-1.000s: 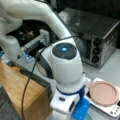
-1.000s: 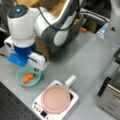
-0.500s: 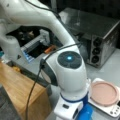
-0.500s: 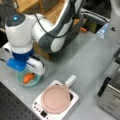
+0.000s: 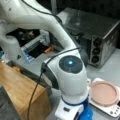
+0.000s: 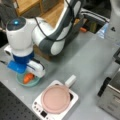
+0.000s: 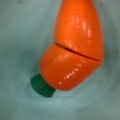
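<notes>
Hovering over the teal bowl [image 6: 21,82], the gripper [image 6: 29,75] is hiding its jaws; the carrot [image 7: 73,46] is lying diagonally, green stub [image 7: 41,86] pointing lower left.

You get the pink-topped scale [image 5: 103,93] from opposite sides in both front views [image 6: 55,99]: one low and close behind the arm, one high, looking down. Your wrist view hangs close above the carrot [image 7: 72,47], left of that scale.

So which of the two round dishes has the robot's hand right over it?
The small teal bowl with the orange toy carrot in it, under the gripper. The pink plate sits apart on the white scale.
</notes>
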Tool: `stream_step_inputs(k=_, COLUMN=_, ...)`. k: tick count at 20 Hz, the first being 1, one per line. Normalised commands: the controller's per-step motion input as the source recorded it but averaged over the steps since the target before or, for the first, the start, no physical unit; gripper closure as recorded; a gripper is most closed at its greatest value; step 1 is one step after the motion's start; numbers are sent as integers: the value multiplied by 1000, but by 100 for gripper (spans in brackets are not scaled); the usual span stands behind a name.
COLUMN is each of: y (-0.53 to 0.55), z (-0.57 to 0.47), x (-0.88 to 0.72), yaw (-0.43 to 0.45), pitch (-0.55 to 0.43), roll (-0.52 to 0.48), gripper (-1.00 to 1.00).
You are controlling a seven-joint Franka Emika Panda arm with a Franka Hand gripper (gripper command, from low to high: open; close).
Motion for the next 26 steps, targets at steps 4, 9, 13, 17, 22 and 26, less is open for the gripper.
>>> stream_step_inputs(k=4, y=-12, z=-54, x=190, yaw=-125, pitch=57, roll=-41, gripper=-100)
stream_step_inputs(k=9, y=-30, z=-96, x=140, yaw=-130, pitch=40, roll=-66, gripper=-100)
stream_step_inputs(k=13, y=-63, z=-139, x=91, yaw=-86, pitch=4, roll=-61, gripper=-100)
stream_step_inputs(k=17, y=-73, z=-148, x=54, yaw=-68, pitch=-3, roll=-49, gripper=-100)
stream_step_inputs(k=22, y=-80, z=-170, x=-8, yaw=-65, pitch=-15, roll=-61, gripper=-100)
stream_step_inputs(k=26, y=-108, z=-298, x=-48, yaw=-67, pitch=-29, roll=-75, gripper=100)
